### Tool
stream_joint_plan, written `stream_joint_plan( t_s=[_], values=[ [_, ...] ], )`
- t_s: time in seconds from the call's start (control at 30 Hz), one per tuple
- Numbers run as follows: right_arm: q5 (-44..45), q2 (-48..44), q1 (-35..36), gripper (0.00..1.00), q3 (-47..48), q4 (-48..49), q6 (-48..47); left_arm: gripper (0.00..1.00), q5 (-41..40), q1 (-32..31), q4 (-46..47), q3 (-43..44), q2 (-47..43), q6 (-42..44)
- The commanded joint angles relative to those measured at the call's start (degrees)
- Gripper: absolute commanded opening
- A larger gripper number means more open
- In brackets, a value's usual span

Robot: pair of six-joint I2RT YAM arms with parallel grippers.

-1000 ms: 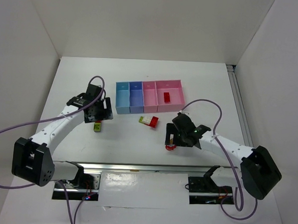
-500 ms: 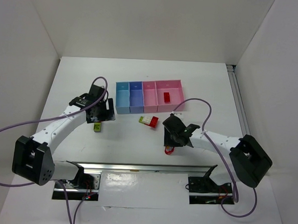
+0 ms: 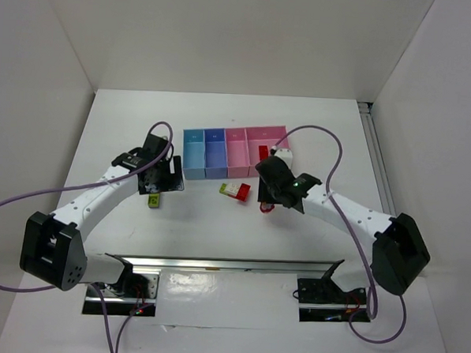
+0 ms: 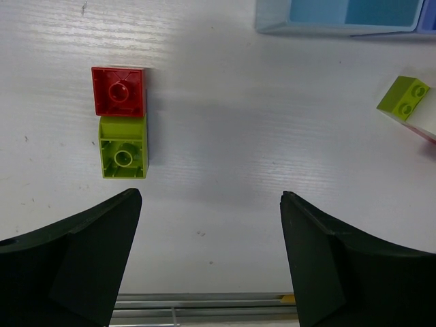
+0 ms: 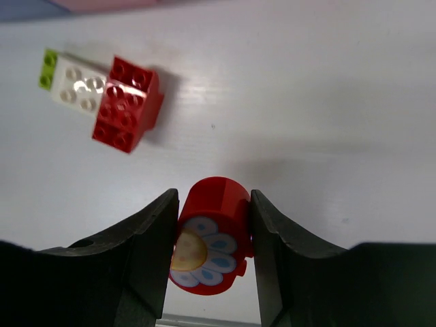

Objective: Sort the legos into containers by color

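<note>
L gripper (image 4: 209, 204) is hovering w/ jaws spread wide over the desk's (image 3: 128, 123) left-middle, above a red brick (image 4: 119, 90) touching a green brick (image 4: 123, 146). Containers (image 3: 194, 173) are sitting toward the far edge, centre, w/ a red lego (image 3: 264, 152) lying in the widest pink bin (image 3: 257, 142). A green-white-red cluster (image 5: 102, 99) is resting mid-desk. R gripper (image 5: 212, 204) is clamping a round red flower-faced piece (image 5: 204, 252) just right of it.

A white table (image 3: 128, 115) is closed in by plain white walls (image 3: 251, 35) on three sides. A shiny metal rail (image 3: 215, 264) is fixed along its near edge.
</note>
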Motion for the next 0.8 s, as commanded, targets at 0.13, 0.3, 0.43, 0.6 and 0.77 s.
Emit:
stream_joint_plan(
  t_s=[0.13, 0.3, 0.43, 0.6, 0.77],
  values=[
    [3.5, 10.6, -10.1, 0.45, 17.4, 6.3, -10.6, 0.95, -1.3, -0.2, 0.0, 1.5, -1.6, 0.3],
    [-2.4, 19.9, -17.3, 0.45, 29.1, 11.0, -14.1, 0.94, -3.5, -0.2, -1.4, 1.0, -2.2, -0.8],
    [-3.6, 28.5, -19.4, 0.5, 37.4, 11.7, -15.1, 0.94, -4.1, -0.2, -1.9, -0.1, -2.7, -0.8],
    [-2.8, 32.1, -19.2, 0.79, 42.4, 8.7, -15.7, 0.94, -3.6, 0.3, -1.9, -0.2, -3.9, -0.8],
    [-1.1, 17.2, -12.6, 0.78, 25.7, 12.6, -13.5, 0.94, -3.6, 0.3, -1.9, -0.2, -4.4, -0.8]
  ],
)
